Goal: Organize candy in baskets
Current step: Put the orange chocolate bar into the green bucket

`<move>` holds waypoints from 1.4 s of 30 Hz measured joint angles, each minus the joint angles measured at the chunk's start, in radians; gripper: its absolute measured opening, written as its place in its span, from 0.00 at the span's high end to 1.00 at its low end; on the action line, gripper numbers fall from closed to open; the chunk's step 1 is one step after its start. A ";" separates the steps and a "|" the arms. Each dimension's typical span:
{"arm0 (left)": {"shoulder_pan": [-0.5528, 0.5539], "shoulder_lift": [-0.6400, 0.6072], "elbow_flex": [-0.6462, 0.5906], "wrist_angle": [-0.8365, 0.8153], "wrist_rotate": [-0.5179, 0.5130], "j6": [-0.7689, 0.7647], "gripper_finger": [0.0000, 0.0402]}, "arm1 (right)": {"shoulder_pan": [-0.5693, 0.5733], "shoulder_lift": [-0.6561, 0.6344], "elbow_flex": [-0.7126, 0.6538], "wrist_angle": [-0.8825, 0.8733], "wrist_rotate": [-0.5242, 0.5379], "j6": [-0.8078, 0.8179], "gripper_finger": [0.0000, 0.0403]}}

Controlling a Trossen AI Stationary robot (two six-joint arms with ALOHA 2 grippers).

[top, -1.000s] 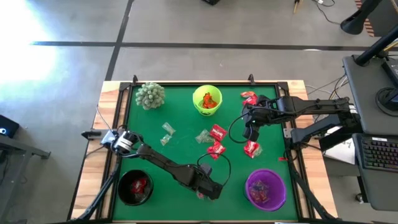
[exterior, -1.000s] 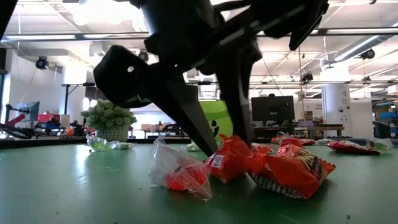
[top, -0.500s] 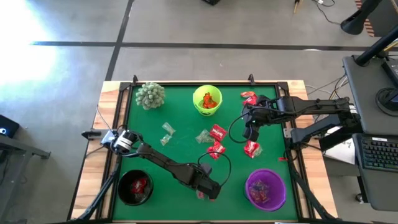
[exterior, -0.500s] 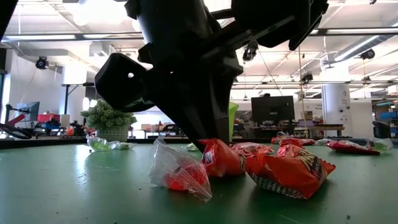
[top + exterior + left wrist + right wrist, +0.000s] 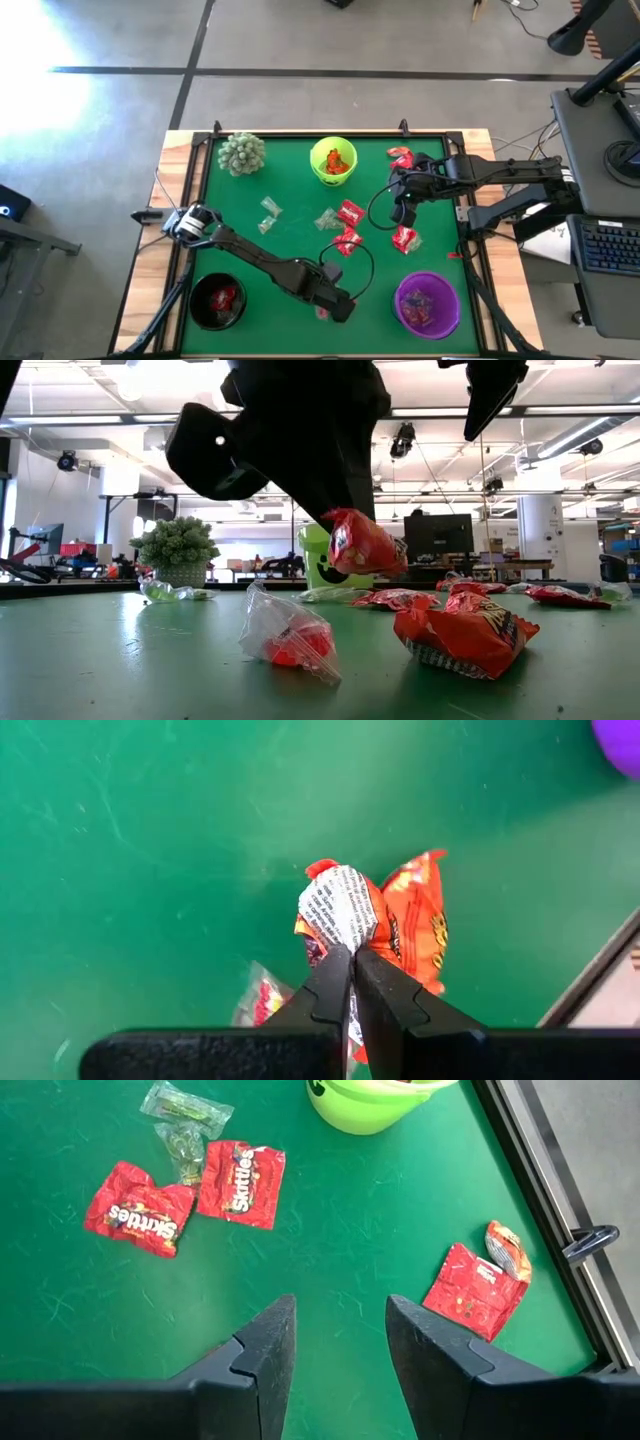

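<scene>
The left claw (image 5: 350, 955) is clamped on an orange candy (image 5: 362, 543), lifted off the worktop (image 5: 290, 235). Carry it high over the green basket before releasing. The right claw (image 5: 340, 1342) hangs with its fingers apart.

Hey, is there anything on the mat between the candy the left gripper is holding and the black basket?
Yes, a red candy in a clear wrapper. The left gripper holds an orange candy lifted off the green mat. In the overhead view the rest of the mat toward the black basket is bare; only the left arm itself hangs above it.
</scene>
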 joint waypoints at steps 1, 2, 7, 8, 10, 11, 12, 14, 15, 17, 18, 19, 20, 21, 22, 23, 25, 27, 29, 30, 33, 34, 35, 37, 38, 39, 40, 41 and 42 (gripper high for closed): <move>0.000 -0.002 0.000 0.000 -0.005 0.000 1.00 | 0.000 0.000 0.000 0.000 0.000 0.000 0.63; 0.000 -0.003 0.000 -0.001 -0.011 0.000 1.00 | 0.000 0.000 0.000 0.000 0.000 0.000 0.63; 0.000 -0.026 0.000 -0.004 -0.046 0.025 1.00 | 0.000 0.000 0.000 0.000 0.000 0.014 0.63; 0.002 -0.031 0.000 -0.015 -0.056 0.026 1.00 | 0.000 0.000 0.000 0.001 0.000 0.021 0.63; 0.009 -0.047 0.000 -0.042 -0.073 0.037 1.00 | 0.000 0.000 0.000 0.000 0.000 0.038 0.64; 0.015 -0.055 0.000 -0.051 -0.083 0.048 1.00 | 0.000 0.000 0.000 0.000 -0.001 0.038 0.64; 0.023 -0.068 0.000 -0.064 -0.092 0.058 1.00 | 0.000 0.000 0.000 0.000 0.000 0.039 0.64; 0.041 -0.088 0.002 -0.093 -0.116 0.079 1.00 | 0.000 0.000 0.000 0.000 -0.001 0.039 0.63; 0.050 -0.096 0.002 -0.105 -0.127 0.090 1.00 | 0.000 0.000 0.000 0.000 0.000 0.039 0.63; 0.070 -0.114 0.002 -0.133 -0.149 0.111 1.00 | 0.000 0.000 0.000 0.000 -0.001 0.039 0.63; 0.081 -0.124 0.002 -0.143 -0.161 0.127 1.00 | 0.000 0.000 0.000 0.000 -0.001 0.039 0.64; 0.093 -0.137 0.002 -0.149 -0.168 0.142 1.00 | 0.000 0.000 0.000 0.000 -0.001 0.039 0.64; 0.106 -0.151 0.002 -0.158 -0.173 0.149 1.00 | 0.000 0.000 0.000 0.000 0.000 0.039 0.64; 0.121 -0.163 0.002 -0.167 -0.174 0.154 1.00 | 0.000 0.000 0.000 -0.001 -0.001 0.039 0.64; 0.136 -0.173 0.002 -0.174 -0.175 0.160 1.00 | 0.000 0.000 0.000 0.000 -0.001 0.039 0.64; 0.154 -0.181 0.002 -0.179 -0.182 0.177 1.00 | 0.000 0.000 0.000 0.000 0.000 0.039 0.64; 0.184 -0.199 0.002 -0.181 -0.201 0.230 1.00 | 0.000 0.000 0.000 0.000 0.000 0.039 0.64; 0.219 -0.222 0.002 -0.181 -0.210 0.277 1.00 | 0.000 0.000 0.000 0.000 0.000 0.039 0.64; 0.254 -0.245 0.002 -0.186 -0.211 0.329 1.00 | 0.000 0.000 0.000 0.000 0.000 0.039 0.64; 0.271 -0.254 0.002 -0.192 -0.211 0.356 1.00 | 0.000 0.000 0.000 0.000 0.000 0.039 0.64; 0.322 -0.281 0.002 -0.228 -0.217 0.424 1.00 | 0.000 0.000 0.000 0.000 0.000 0.041 0.65; 0.341 -0.292 0.002 -0.237 -0.222 0.445 1.00 | 0.000 0.000 0.000 0.000 0.000 0.042 0.65; 0.361 -0.302 0.002 -0.245 -0.223 0.468 1.00 | 0.000 0.000 0.000 0.000 0.000 0.042 0.65; 0.403 -0.315 0.003 -0.246 -0.224 0.524 1.00 | 0.000 0.000 0.000 0.001 0.000 0.042 0.65; 0.425 -0.315 0.003 -0.246 -0.224 0.552 1.00 | 0.000 0.000 0.000 0.001 0.000 0.046 0.65; 0.446 -0.315 0.003 -0.245 -0.221 0.581 1.00 | 0.000 0.000 0.000 0.003 0.001 0.053 0.64; 0.468 -0.315 0.003 -0.245 -0.214 0.611 1.00 | 0.000 0.000 0.000 0.006 0.001 0.065 0.64; 0.492 -0.315 0.003 -0.245 -0.204 0.638 1.00 | 0.000 0.000 0.000 0.008 0.001 0.075 0.64; 0.513 -0.315 0.003 -0.242 -0.196 0.667 1.00 | 0.000 0.000 0.000 0.007 0.000 0.090 0.64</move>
